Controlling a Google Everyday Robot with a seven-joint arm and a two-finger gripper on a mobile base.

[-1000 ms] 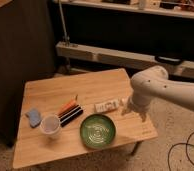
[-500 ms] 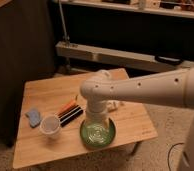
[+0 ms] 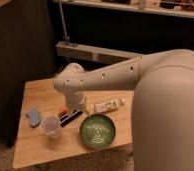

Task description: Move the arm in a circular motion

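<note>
Well, my arm point(image 3: 107, 75) bends low over the table point(image 3: 35, 147); my gripper point(image 3: 76, 106), open or closed I cannot tell, hangs beside a white tube point(image 3: 109, 105), print illegible.

Gripper visible below the arm point(image 3: 105, 77)

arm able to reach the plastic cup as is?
Probably yes. The arm drops toward the table close beside the cup, and only flat dark pens lie between. The gripper, at the arm's lower end, is in view.
</note>
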